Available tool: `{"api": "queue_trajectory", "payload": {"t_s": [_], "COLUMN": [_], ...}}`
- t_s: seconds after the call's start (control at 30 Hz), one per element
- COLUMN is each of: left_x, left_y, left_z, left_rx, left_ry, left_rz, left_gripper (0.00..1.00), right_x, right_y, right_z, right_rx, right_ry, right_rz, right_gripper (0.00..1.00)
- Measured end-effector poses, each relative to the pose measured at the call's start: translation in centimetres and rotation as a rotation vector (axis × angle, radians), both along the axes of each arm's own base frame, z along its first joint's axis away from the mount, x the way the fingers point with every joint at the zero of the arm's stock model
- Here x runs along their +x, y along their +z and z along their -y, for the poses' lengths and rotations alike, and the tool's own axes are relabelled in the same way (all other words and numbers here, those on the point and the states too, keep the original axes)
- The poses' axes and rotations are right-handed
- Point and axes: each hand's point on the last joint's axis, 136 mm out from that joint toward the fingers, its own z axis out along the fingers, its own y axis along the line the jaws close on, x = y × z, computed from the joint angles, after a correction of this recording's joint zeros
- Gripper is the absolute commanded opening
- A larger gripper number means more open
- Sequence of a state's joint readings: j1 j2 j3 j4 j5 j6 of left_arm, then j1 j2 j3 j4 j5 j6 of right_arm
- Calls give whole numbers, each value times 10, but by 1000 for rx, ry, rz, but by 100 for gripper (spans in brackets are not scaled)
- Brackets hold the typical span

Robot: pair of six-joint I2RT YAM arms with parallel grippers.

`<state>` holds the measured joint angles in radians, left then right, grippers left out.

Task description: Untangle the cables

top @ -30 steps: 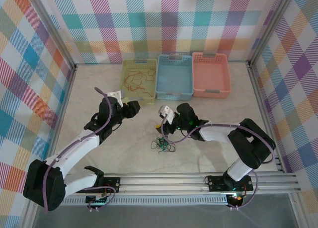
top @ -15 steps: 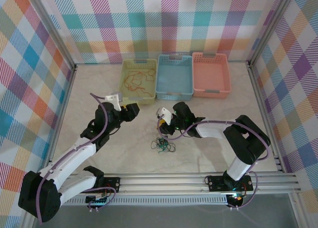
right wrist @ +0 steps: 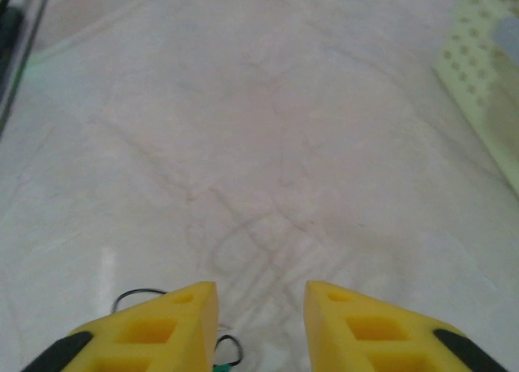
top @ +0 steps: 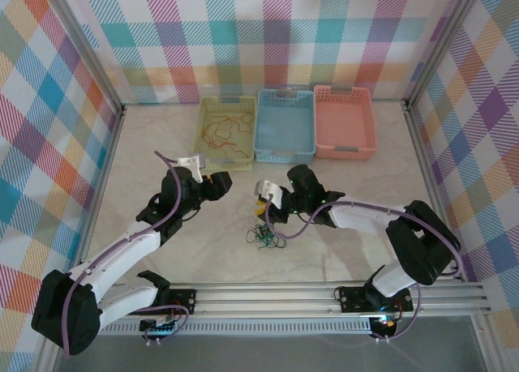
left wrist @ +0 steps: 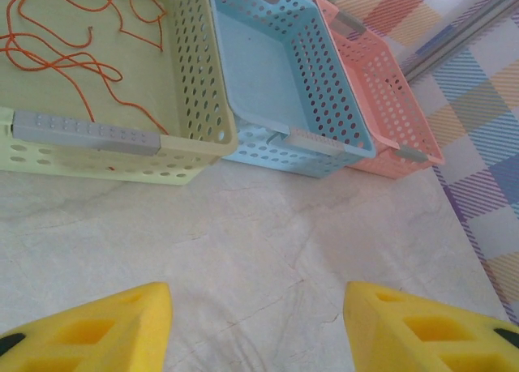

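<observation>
The pale marbled desk [top: 150,157] carried a yellow-green perforated plastic basket [left wrist: 203,80] containing loose red-orange cables [top: 223,133]. The left tool [left wrist: 255,307] stood spread and empty nearby. The right tool [right wrist: 259,295], partly spread with nothing visible between its fingers, hung just above the small green-and-black cable tangle [top: 266,238].

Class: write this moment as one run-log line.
left gripper: open, empty | right gripper: open, by tangled cables | red-orange cables: in yellow basket

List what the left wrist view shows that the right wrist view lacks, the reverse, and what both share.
Left wrist, not right: the open left pincer, red-orange cables lying in the yellow-green basket, the blue basket, the pink basket. Right wrist, not left: the open right pincer and dark cable loops beside it. Both: the yellow-green basket and the pale table.
</observation>
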<state>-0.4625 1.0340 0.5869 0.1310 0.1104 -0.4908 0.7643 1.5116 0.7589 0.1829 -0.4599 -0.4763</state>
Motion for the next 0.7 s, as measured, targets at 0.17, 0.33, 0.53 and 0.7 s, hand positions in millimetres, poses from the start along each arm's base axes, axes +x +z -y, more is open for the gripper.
{"api": "queue_trajectory", "payload": {"t_s": [0.17, 0.33, 0.53, 0.7], "left_x": [2, 2, 1, 1], "left_y": [-1, -2, -3, -3], "left_z": [-3, -5, -8, -8], "left_rx": [-2, 4, 12, 12], "left_ry": [22, 37, 44, 46], "left_rz": [-6, -8, -16, -15], "left_gripper": [57, 57, 57, 57], "right_x": [-46, -55, -39, -27], "right_y": [-16, -33, -66, -90], "right_z": [-11, -10, -3, 5], "right_rx": [-87, -162, -303, -393], "right_ry": [179, 237, 200, 157], "right_rz": [42, 83, 122, 142], "right_gripper": [48, 49, 62, 47]}}
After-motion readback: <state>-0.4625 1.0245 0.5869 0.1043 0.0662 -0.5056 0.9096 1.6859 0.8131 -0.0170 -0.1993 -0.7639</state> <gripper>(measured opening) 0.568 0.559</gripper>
